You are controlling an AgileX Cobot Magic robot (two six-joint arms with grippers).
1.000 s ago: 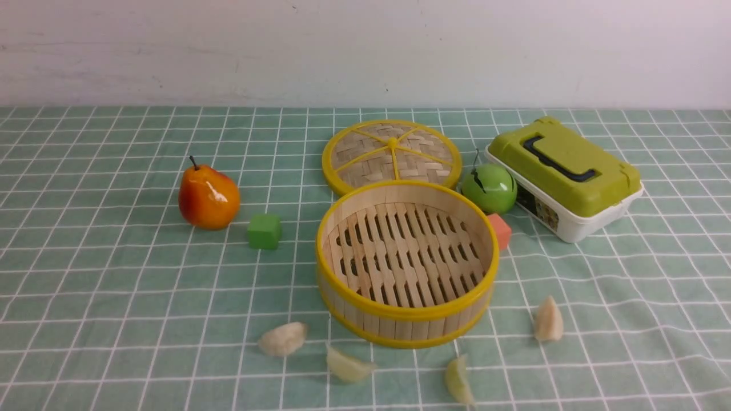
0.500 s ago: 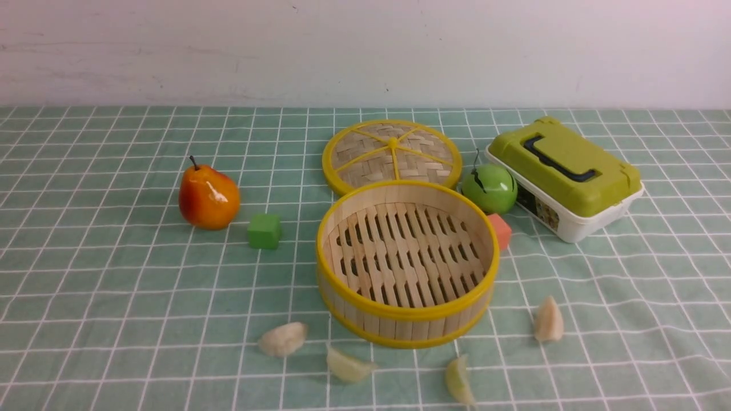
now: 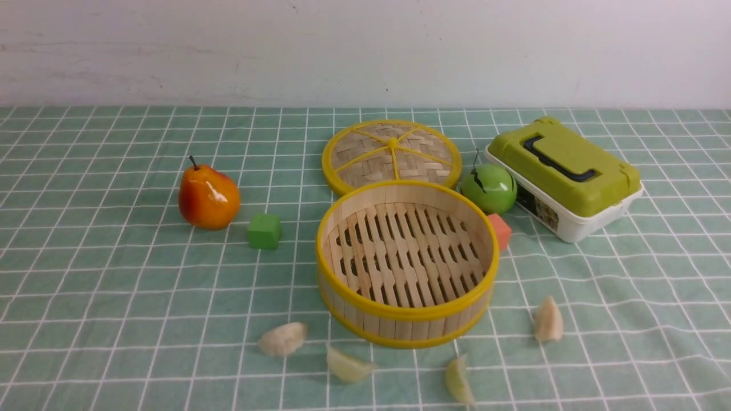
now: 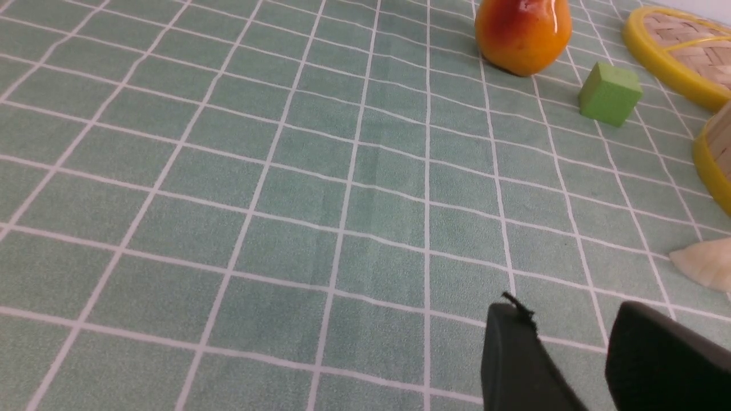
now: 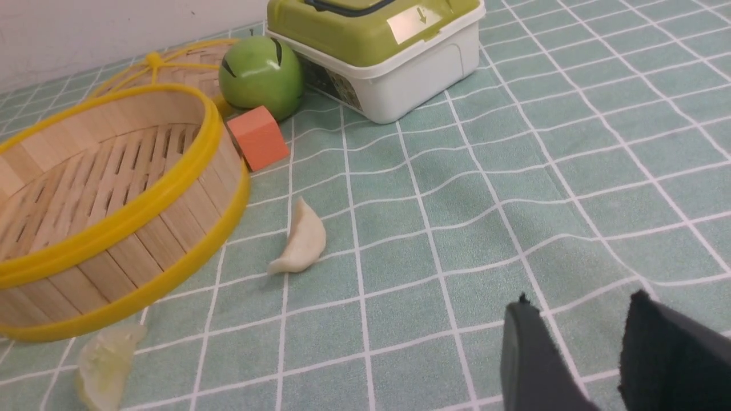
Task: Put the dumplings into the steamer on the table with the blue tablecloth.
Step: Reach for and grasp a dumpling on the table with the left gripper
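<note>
The empty bamboo steamer (image 3: 406,319) stands mid-table on the teal checked cloth (image 3: 114,285). Several dumplings lie on the cloth in front of it: a cream one (image 3: 282,338), a pale green one (image 3: 348,365), another green one (image 3: 458,381) and a cream one at its right (image 3: 548,320). The right wrist view shows the steamer (image 5: 143,228), the cream dumpling (image 5: 302,240) and a green one (image 5: 105,365). The left wrist view shows a dumpling's tip (image 4: 705,264). My left gripper (image 4: 568,314) and right gripper (image 5: 582,305) are open, empty, over bare cloth. Neither arm shows in the front view.
The woven lid (image 3: 391,154) lies behind the steamer. A green apple (image 3: 489,188), an orange cube (image 3: 501,230) and a green-lidded box (image 3: 562,177) are at its right. A pear (image 3: 207,197) and a green cube (image 3: 264,230) are at its left.
</note>
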